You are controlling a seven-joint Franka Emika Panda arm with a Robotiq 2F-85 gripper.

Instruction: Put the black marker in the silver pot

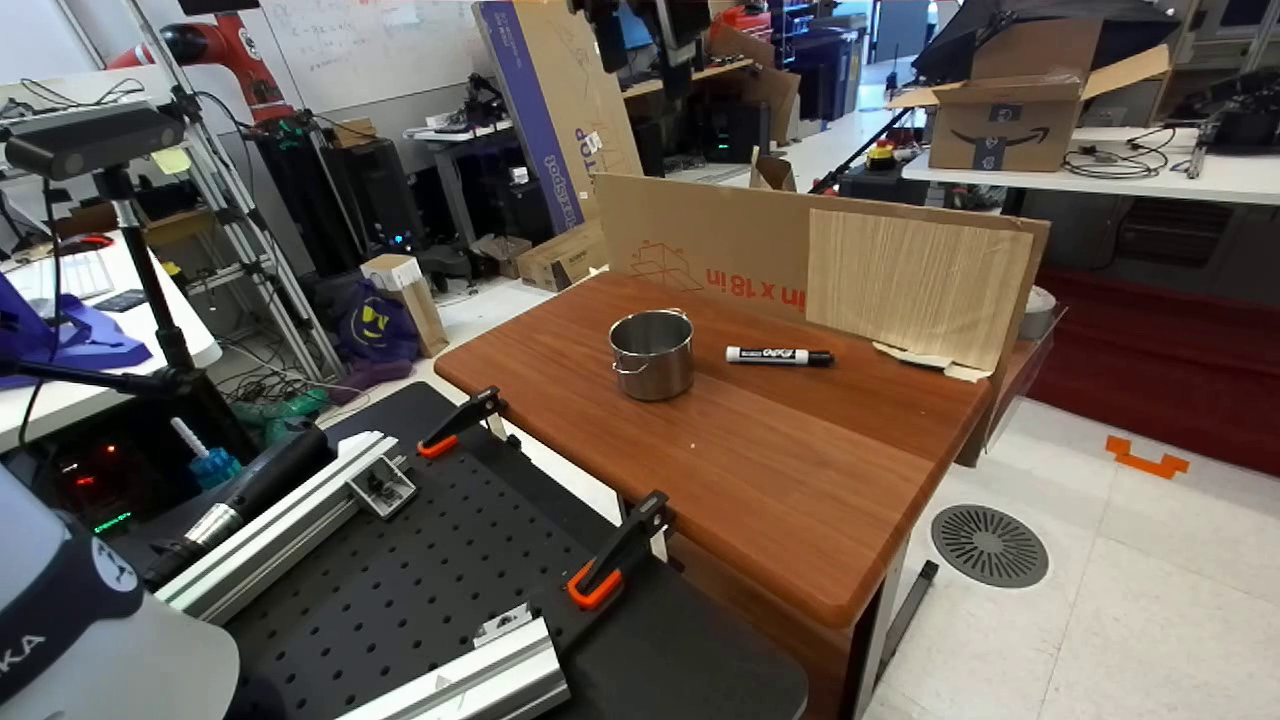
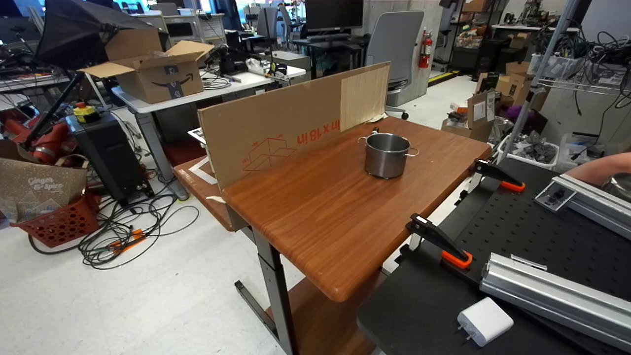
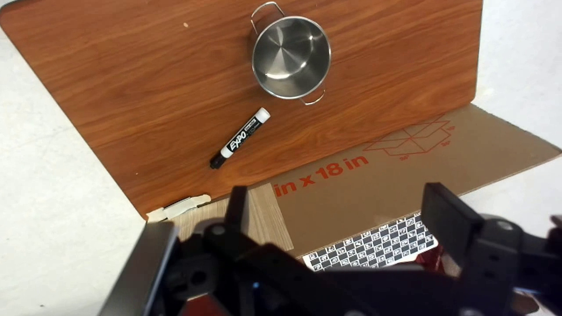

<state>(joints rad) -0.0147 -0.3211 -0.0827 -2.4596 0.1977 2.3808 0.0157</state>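
Note:
The black marker is an Expo pen with a white barrel, black label and black cap. It lies flat on the wooden table, in an exterior view and in the wrist view. In an exterior view only its dark tip shows behind the pot. The silver pot stands upright beside it, in both exterior views. The wrist view shows the pot's inside, empty. My gripper is open, with nothing between its fingers. It hangs high above the table, at the top edge of an exterior view.
A cardboard panel with a wood-grain patch stands upright along the table's far edge. Two black and orange clamps sit near the table's edge by the black perforated base. A checkered board lies beyond the panel.

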